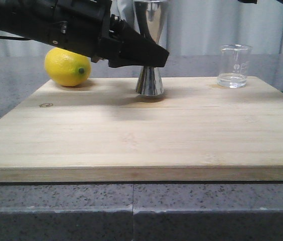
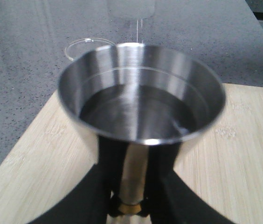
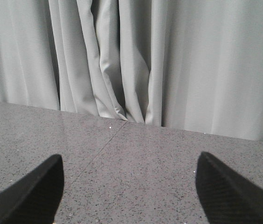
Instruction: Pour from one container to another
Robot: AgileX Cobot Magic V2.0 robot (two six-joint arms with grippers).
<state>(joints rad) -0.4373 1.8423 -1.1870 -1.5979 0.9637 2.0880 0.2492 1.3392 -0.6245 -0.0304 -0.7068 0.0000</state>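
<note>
The left gripper (image 1: pixel 149 55) pinched the jigger (image 1: pixel 149 83) at its waist, centre of the front frame, base on the wooden board (image 1: pixel 131 135); the beaker (image 1: pixel 234 66) stood at right; the right gripper (image 3: pixel 129 196) was spread, holding nothing.

— Where does everything sit on the board (image 1: pixel 131 135)?

— The jigger (image 1: pixel 149 83) stands upright at centre frame, toward the board's far edge. The lemon (image 1: pixel 67 67) lies at upper left, by the far-left corner (partly under the left gripper (image 1: pixel 154 54), which reaches in from the left at the jigger's waist).

— And the beaker (image 1: pixel 234 66)?

— Upper right, well apart from the jigger, near the far edge.
</note>
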